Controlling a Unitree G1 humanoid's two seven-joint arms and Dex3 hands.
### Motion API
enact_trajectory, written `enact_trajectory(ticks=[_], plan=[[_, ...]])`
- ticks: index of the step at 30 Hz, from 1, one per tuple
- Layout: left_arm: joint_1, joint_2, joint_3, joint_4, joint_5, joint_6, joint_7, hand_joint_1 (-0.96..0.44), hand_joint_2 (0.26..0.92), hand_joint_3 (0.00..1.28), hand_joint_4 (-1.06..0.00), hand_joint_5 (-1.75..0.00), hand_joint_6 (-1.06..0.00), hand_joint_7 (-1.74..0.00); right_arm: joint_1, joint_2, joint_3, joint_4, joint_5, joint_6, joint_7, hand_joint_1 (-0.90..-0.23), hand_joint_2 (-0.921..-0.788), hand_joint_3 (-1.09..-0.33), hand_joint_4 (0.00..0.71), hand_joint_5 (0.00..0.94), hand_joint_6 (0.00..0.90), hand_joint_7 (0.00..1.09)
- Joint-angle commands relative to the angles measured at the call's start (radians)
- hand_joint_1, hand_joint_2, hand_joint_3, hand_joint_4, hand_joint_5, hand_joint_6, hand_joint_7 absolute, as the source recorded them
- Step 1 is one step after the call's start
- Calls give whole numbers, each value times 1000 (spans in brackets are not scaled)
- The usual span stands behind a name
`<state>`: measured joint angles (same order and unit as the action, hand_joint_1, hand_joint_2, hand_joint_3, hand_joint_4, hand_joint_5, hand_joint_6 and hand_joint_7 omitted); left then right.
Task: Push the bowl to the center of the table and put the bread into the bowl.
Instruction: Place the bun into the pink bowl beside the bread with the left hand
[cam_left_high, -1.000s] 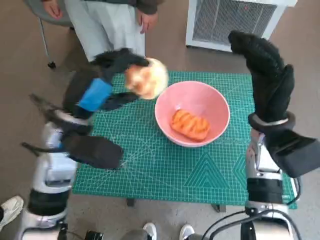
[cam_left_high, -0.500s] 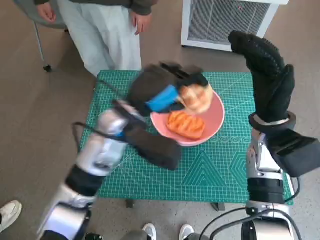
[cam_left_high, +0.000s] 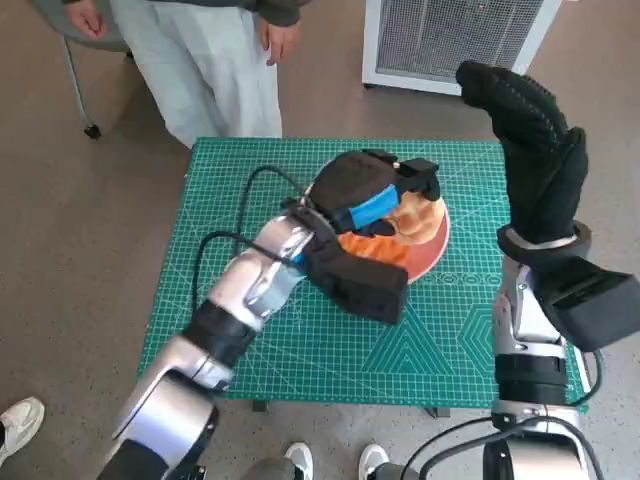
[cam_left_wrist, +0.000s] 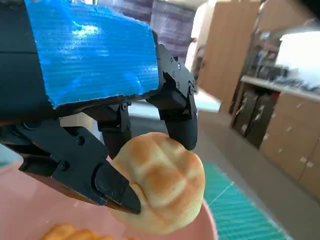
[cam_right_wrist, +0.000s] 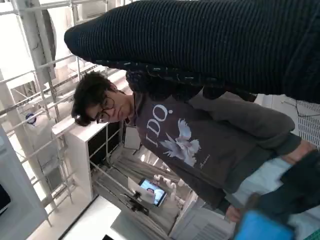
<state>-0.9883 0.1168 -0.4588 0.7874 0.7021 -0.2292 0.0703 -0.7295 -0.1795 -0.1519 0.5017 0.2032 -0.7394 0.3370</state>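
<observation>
The pink bowl (cam_left_high: 432, 243) stands near the middle of the green mat, mostly hidden under my left hand (cam_left_high: 372, 192). That hand grips a round golden bread roll (cam_left_high: 417, 212) just above the bowl; in the left wrist view the roll (cam_left_wrist: 159, 181) sits between the black fingers (cam_left_wrist: 176, 120) over the pink bowl (cam_left_wrist: 30, 200). An orange ridged bread piece (cam_left_high: 366, 243) lies inside the bowl. My right hand (cam_left_high: 530, 150), in its black glove, is raised upright over the table's right edge, holding nothing, fingers extended together.
A green cutting mat (cam_left_high: 240, 320) covers the small table. A person (cam_left_high: 215, 60) stands at the far side; the right wrist view shows that person (cam_right_wrist: 170, 135) too. A white appliance with a grille (cam_left_high: 455, 40) stands on the floor behind.
My left hand has carried the roll from the mat's left side rightward to over the bowl and lowered it. The right hand has stayed put.
</observation>
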Motion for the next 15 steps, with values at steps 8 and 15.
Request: enact_trajectory(ticks=[8, 15], plan=[[-32, 25, 55, 83, -175, 37, -365, -617, 921, 111, -26, -27, -13, -282, 28, -8, -7, -9, 27, 13, 19, -744, -921, -778, 292, 1, 64, 620], [-16, 54, 87, 167, -225, -133, -313, -780, 921, 409, -1, -1, -10, -69, 27, -6, -4, -7, 16, 4, 8, -745, -921, -776, 292, 1, 64, 621]])
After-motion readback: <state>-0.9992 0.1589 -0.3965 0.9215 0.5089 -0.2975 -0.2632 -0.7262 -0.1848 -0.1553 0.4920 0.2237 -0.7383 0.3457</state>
